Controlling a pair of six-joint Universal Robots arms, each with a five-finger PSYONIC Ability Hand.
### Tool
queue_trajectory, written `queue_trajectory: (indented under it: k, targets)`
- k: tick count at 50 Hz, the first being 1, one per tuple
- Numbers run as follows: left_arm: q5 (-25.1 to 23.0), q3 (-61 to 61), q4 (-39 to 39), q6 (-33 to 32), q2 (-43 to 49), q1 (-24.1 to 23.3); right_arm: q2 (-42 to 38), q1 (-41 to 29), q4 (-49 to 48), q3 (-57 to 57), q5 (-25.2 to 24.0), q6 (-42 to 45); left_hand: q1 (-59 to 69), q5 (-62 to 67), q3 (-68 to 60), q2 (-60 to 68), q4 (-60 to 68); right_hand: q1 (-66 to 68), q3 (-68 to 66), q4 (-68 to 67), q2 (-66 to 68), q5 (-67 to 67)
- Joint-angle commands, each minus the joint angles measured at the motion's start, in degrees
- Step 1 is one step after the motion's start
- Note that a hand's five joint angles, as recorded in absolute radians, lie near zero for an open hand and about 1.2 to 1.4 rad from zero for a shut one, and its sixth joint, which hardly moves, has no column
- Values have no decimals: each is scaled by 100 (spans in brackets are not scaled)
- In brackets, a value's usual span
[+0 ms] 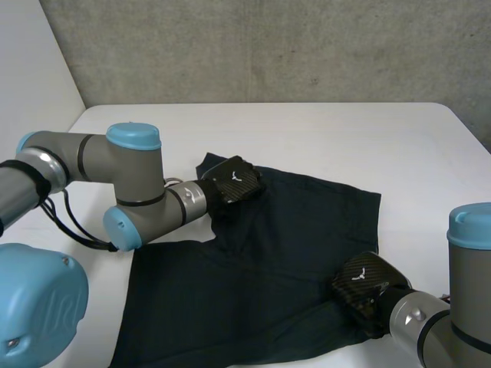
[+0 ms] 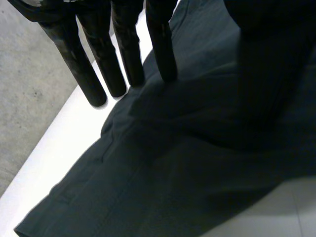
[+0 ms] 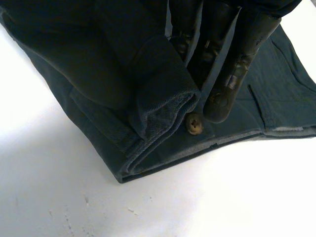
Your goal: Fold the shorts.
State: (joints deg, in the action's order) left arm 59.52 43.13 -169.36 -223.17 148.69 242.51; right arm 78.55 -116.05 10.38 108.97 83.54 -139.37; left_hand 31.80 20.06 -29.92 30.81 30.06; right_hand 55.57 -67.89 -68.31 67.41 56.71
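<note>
As the shorts (image 1: 291,253) lay spread on the white table (image 1: 345,138), the right hand (image 1: 365,285) pinched their near-right edge, while the left hand (image 1: 234,182), fingers (image 2: 126,54) straight, rested on their far-left corner.

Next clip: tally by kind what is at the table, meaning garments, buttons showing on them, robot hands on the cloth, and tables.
Dark shorts: 1
Button on the shorts, at the right hand's fingertips: 1
Robot hands on the cloth: 2, left hand and right hand
White table: 1
Total: 5
</note>
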Motion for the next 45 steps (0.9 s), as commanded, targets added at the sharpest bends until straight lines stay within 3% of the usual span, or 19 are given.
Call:
queue_trajectory:
  k: [1, 6, 10, 15, 20, 25, 33, 41, 45]
  targets:
    - [227, -350, 140, 19, 108, 51, 2, 118, -27, 28, -4, 6, 4279, 4454, -4467, 4378, 4453, 2443, -1211, -1169, 1259, 1329]
    - [771, -350, 140, -16, 90, 104, 2, 118, -36, 28, -4, 6, 4820, 4994, -5008, 4919, 4994, 2443, -1211, -1169, 1259, 1329]
    - [1491, -183, 184, -25, 29, 95, 11, 109, -27, 19, -4, 6, 4820, 4994, -5008, 4919, 4994, 2443, -1211, -1169, 1259, 1329]
    - [2282, 850, 167, 45, -830, 314, 20, 109, -27, 19, -4, 6, 4820, 4994, -5008, 4919, 4994, 2443, -1211, -1169, 1259, 1329]
    - [2407, 1890, -18, 238, -1482, 429, 20, 92, -27, 19, -4, 6, 4820, 4994, -5008, 4919, 4994, 2443, -1211, -1169, 1259, 1329]
    - [2608, 2532, -159, 879, -1878, 403, 28, 92, -27, 19, -4, 6, 4820, 4994, -5008, 4919, 4994, 2443, -1211, -1169, 1259, 1329]
    - [3390, 2964, -124, 1653, -2090, 341, 37, 101, -27, 28, 5, -2, 4773, 4947, -4960, 4871, 4946, 2443, -1211, -1169, 1259, 1329]
    - [3813, 3245, -80, 1697, -2089, 200, 55, 101, -19, 37, 13, -2, 3932, 4107, -4120, 4031, 4106, 2443, -1211, -1169, 1259, 1329]
    - [3822, 3307, -45, 1706, -2151, 183, 107, 101, -19, 37, 13, -2, 1987, 2162, -2175, 2086, 2161, 2443, -1211, -1169, 1259, 1329]
